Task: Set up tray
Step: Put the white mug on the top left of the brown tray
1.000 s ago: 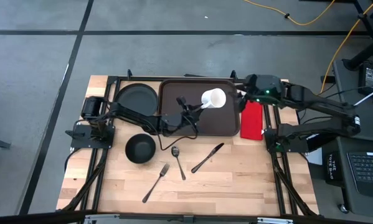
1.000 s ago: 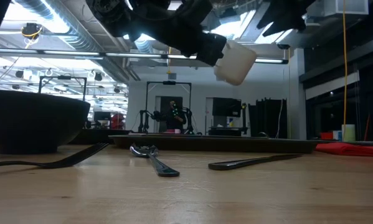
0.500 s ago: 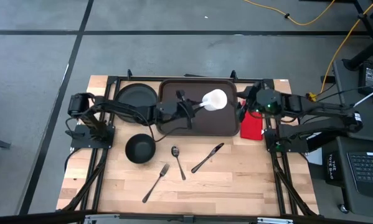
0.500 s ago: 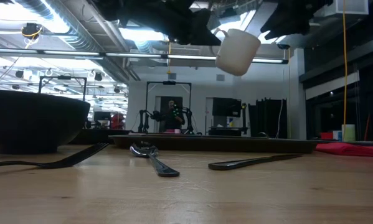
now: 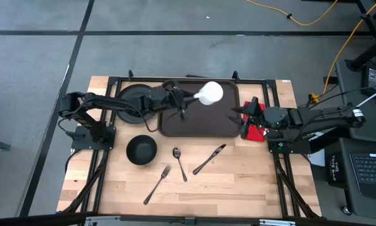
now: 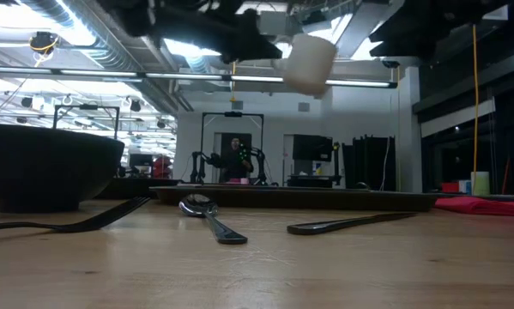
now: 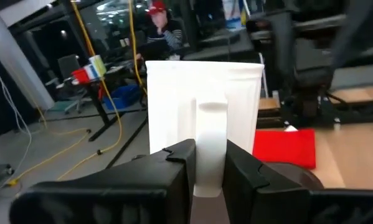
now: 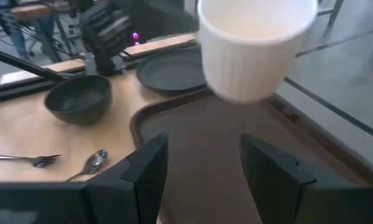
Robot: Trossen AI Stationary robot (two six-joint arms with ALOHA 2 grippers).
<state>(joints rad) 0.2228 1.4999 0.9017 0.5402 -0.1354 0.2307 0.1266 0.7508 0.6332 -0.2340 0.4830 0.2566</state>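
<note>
Inspector A: Starting with the left gripper (image 5: 186,100): it is clenched on the handle of a white cup (image 5: 210,93), which hangs in the air above the tray (image 5: 200,125). From the left wrist, both fingers (image 7: 177,163) pinch the cup's handle, cup body upright ahead of them.

Inspector B: Confirmed. Level across the bench (image 5: 238,182), the cup (image 6: 301,62) is well clear of the surface. Tray position?

Inspector A: Dark brown tray lies flat at the far middle of the bench. A round black plate (image 5: 136,97) sits just beside its left edge, a red napkin (image 5: 255,130) just beside its right edge.

Inspector B: Right gripper (image 5: 245,113)?

Inspector A: Released, jaws spread wide and holding nothing. It hovers at the tray's right edge, over the napkin, facing the cup.

Inspector B: Other items?

Inspector A: Black bowl (image 5: 141,150) near the left front of the tray. Spoon (image 5: 179,162), fork (image 5: 157,183) and knife (image 5: 209,159) lie on the bare wood in front of the tray, apart from one another.
</note>
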